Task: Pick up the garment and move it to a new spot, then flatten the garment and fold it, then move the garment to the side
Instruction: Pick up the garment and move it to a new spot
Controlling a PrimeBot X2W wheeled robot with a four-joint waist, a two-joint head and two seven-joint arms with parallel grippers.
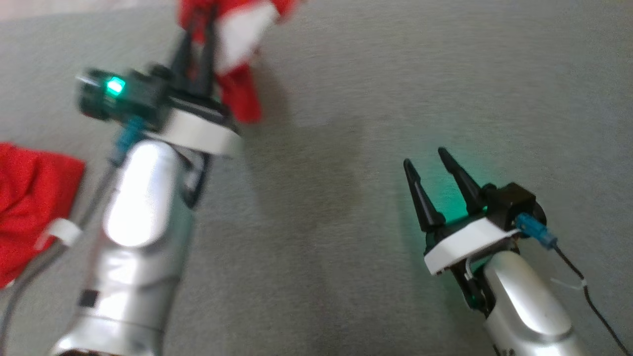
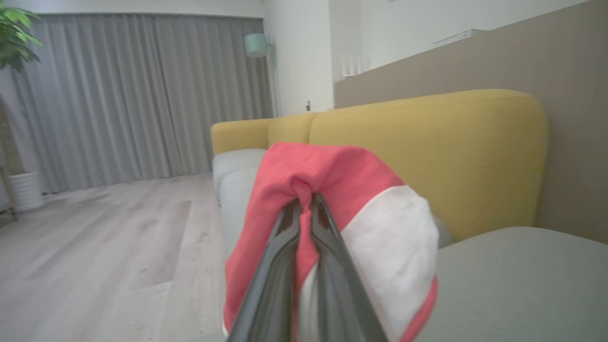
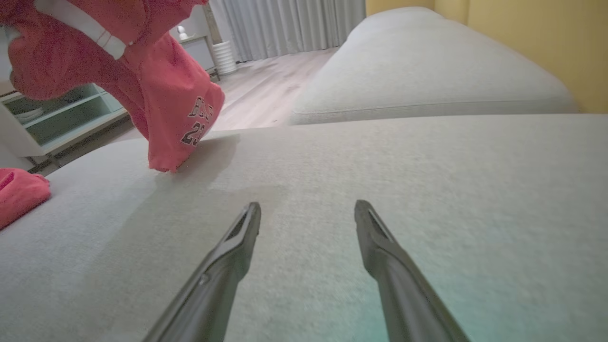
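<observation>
The garment, a pair of red shorts with white panels, hangs bunched from my left gripper, which is shut on it at the top of the head view. Up close in the left wrist view, the left gripper pinches a red fold of the garment, a white panel draped to the right. In the right wrist view the garment dangles at upper left, its black print showing, its lowest tip touching the grey cushion. My right gripper is open low over the cushion at right, nothing between its fingers.
A smaller bunched red piece lies at the cushion's left edge, also the red piece in the right wrist view. The yellow sofa back rises beyond. Wooden floor, grey curtains and a shelf unit lie past the sofa.
</observation>
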